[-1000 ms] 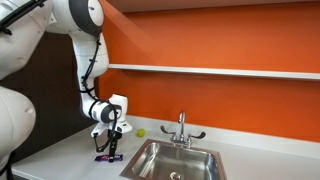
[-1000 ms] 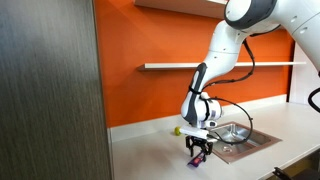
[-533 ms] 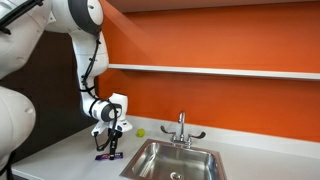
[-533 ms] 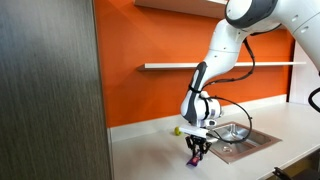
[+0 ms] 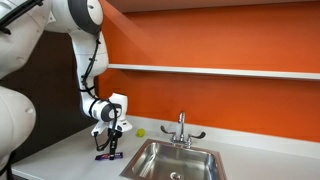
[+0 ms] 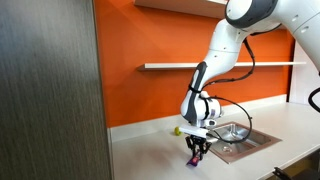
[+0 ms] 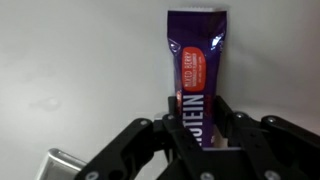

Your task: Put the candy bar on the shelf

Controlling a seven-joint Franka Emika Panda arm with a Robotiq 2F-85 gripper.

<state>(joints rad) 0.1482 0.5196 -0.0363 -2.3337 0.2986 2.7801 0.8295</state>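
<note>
The candy bar [image 7: 198, 62] is a flat purple wrapper with a red label and white lettering, lying on the grey-white countertop. In the wrist view my gripper [image 7: 200, 125] has its black fingers pressed against both long sides of the bar's near end. In both exterior views the gripper [image 5: 110, 150] [image 6: 196, 152] points straight down at the counter, left of the sink, with the bar [image 5: 108, 157] under it. The shelf [image 5: 215, 71] [image 6: 220, 66] is a thin white ledge on the orange wall, well above the gripper.
A steel sink [image 5: 175, 158] with a faucet [image 5: 181, 128] lies right beside the gripper. A small yellow-green ball [image 5: 140, 132] rests by the wall. A dark wood-grain panel [image 6: 50, 90] fills the near side of an exterior view.
The fingers have come together on the candy bar over the last second. The arm has held its place above the counter.
</note>
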